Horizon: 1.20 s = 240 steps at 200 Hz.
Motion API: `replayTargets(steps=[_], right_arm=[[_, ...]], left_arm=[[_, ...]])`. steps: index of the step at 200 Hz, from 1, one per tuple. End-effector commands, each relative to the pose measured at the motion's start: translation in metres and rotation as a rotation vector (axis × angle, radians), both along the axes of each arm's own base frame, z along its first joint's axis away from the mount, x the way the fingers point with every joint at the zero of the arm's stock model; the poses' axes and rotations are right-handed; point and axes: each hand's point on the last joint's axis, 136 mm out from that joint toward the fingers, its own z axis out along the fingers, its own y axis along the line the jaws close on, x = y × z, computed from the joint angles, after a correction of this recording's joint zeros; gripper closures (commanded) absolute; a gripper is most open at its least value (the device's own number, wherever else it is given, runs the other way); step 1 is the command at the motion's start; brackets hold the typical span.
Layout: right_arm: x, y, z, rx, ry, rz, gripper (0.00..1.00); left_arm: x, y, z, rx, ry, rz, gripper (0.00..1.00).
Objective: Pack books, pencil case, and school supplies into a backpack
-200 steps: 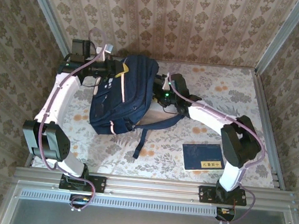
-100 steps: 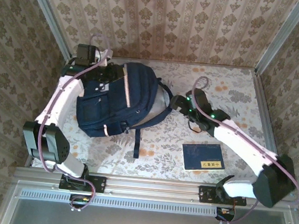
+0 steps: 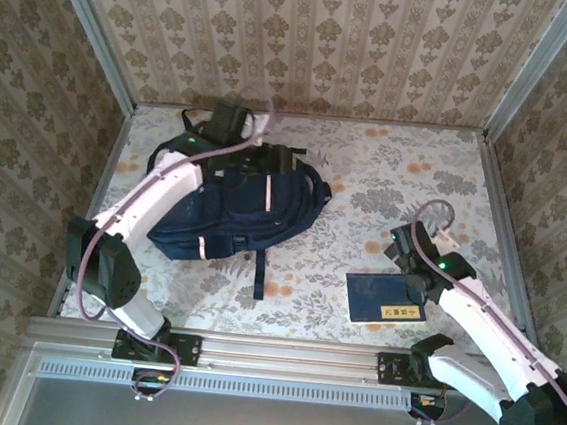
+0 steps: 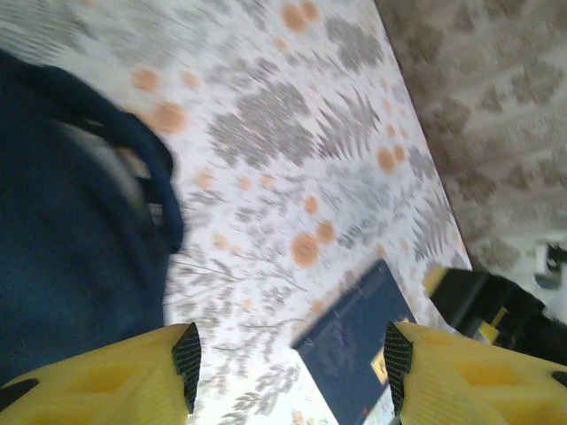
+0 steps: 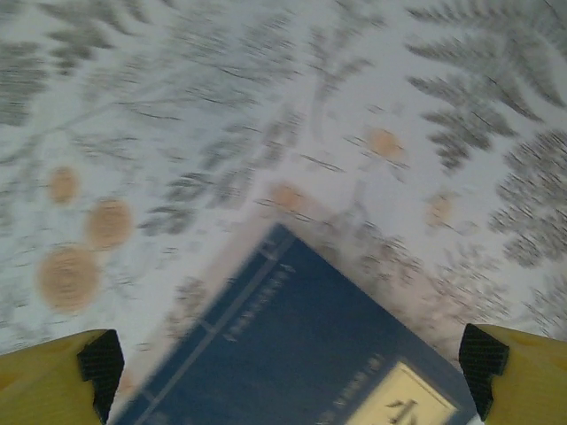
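Left wrist view has the left gripper (image 4: 292,372) with its two yellow fingers spread apart and nothing between them; past the gap lie the flower-printed table cloth (image 4: 292,115) and, blurred at the left, the large navy blue backpack (image 4: 71,221) with one dark strap curving along its edge. Beyond the fingers is one corner of the flat navy book with a yellow label (image 4: 354,341). From above, this gripper hangs over the far end of the backpack (image 3: 234,203), which lies flat on the left half of the table, its pale trim stripes facing up and a strap trailing toward the near edge. The right gripper (image 5: 292,367) has its yellow fingers spread wide and holds nothing. It hovers over the far corner of the navy book (image 5: 301,354), whose cover shows faint lines of text and the edge of the yellow label, all blurred. In the top view the book (image 3: 386,299) lies flat on the near right part of the table, well apart from the backpack. Patterned wallpaper panels (image 3: 331,36) enclose the table on three sides.
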Motion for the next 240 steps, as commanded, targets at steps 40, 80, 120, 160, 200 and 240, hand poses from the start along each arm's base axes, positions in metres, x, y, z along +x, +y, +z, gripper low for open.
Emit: replayTargets(steps=[40, 80, 120, 160, 200, 240], right_arm=[[-0.037, 0.018, -0.045, 0.218, 0.087, -0.101, 0.01], [-0.006, 0.041, -0.052, 0.326, 0.020, -0.035, 0.03], [0.048, 0.076, -0.035, 0.422, -0.172, 0.189, 0.05], [0.091, 0.083, -0.013, 0.360, -0.189, 0.286, 0.06], [0.056, 0.052, -0.019, 0.247, 0.071, 0.121, 0.04], [-0.007, 0.040, -0.050, 0.312, 0.208, -0.015, 0.01]], left_arm=[[-0.048, -0.092, -0.058, 0.024, 0.112, -0.216, 0.38], [-0.065, -0.124, -0.102, 0.030, 0.209, -0.266, 0.39], [-0.070, -0.123, -0.134, 0.060, 0.260, -0.240, 0.39], [-0.076, -0.110, -0.157, 0.083, 0.293, -0.205, 0.39], [-0.078, -0.105, -0.163, 0.097, 0.299, -0.191, 0.39], [-0.075, -0.109, -0.160, 0.089, 0.293, -0.199, 0.39]])
